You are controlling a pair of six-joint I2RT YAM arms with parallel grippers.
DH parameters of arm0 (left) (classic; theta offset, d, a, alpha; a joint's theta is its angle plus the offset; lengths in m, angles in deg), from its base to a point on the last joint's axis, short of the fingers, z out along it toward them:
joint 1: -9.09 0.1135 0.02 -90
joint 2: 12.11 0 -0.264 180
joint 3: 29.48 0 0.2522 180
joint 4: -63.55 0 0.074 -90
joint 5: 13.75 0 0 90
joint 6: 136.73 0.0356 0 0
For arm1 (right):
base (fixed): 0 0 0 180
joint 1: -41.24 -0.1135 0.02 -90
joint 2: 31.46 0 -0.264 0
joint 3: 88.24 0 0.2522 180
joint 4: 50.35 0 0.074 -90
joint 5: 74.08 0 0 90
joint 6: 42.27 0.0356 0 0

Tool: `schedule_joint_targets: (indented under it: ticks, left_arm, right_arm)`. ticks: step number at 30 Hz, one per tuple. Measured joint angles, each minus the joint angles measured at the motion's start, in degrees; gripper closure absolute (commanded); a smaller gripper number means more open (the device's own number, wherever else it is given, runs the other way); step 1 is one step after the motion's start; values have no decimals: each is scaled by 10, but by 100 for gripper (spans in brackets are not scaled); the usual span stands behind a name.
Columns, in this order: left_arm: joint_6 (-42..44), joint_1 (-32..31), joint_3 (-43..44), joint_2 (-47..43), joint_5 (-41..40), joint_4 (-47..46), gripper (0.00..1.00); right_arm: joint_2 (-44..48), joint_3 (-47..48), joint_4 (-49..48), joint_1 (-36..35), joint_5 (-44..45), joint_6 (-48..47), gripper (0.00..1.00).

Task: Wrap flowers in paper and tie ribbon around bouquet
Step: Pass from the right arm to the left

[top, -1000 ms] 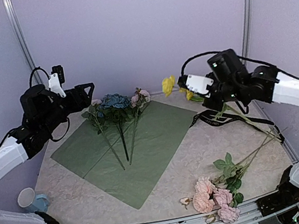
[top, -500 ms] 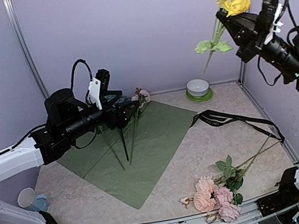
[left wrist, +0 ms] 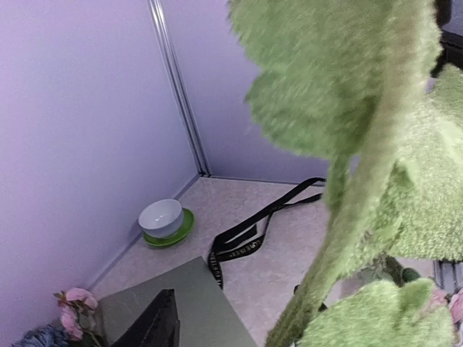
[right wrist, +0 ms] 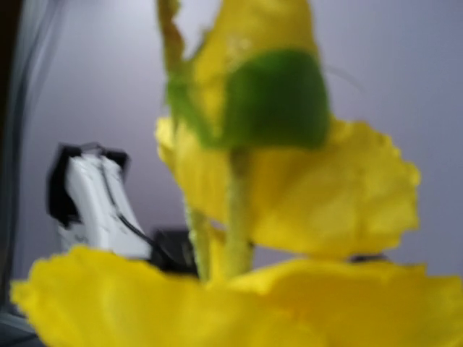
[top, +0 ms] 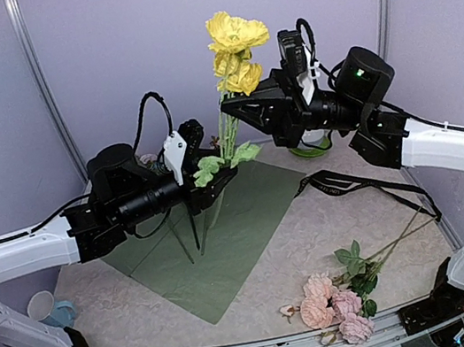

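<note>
Top external view shows the right gripper (top: 232, 109) clamped shut on the stem of a yellow flower (top: 236, 42). It holds the flower upright in the air above the far part of the table (top: 386, 232), blooms at the top and green leaves (top: 246, 151) low on the stem. The left gripper (top: 222, 175) reaches in from the left to that leafy lower end. Whether its jaws grip the stem or merely stand around it cannot be told: the left wrist view is filled by the blurred stem and leaves, with one black finger (left wrist: 155, 327) at the bottom edge. Right wrist view gives mostly yellow petals and a green calyx, out of focus. Below the arms a sage green paper (top: 225, 237) lies flat on the table like a diamond, one corner toward the near edge. A few green stems (top: 195, 229) lie across its far half, their heads hidden behind the left arm from above. The left wrist view catches a pink rose (left wrist: 74, 296) and a bit of blue hydrangea (left wrist: 36, 337) at the sheet's far corner. The black ribbon (top: 341, 181) lies loose on the bare table, one end just beside the paper's right corner. A separate bunch of pink roses (top: 332, 308) lies near the front edge on the right. A white bowl (left wrist: 160, 217) on a green saucer sits in the far corner, and a cup (top: 42, 308) stands at the left front.
</note>
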Motion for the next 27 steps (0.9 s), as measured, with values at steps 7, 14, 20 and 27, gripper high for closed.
schedule_joint_targets:
  ticks: [7, 14, 20, 27]
  left_arm:
    - [-17, 3, -16, 5, 3, -8, 92]
    - [-65, 9, -27, 6, 28, -10, 100]
    - [-216, 101, -6, 18, 78, 17, 100]
    - [-433, 267, 32, 102, 98, 89, 100]
  right_arm:
    - [0, 21, -39, -3, -23, 26, 100]
    - [2, 22, -19, -3, 0, 13, 62]
    - [2, 50, 81, -3, 171, -12, 0]
    - [-24, 90, 234, 10, 472, -29, 0]
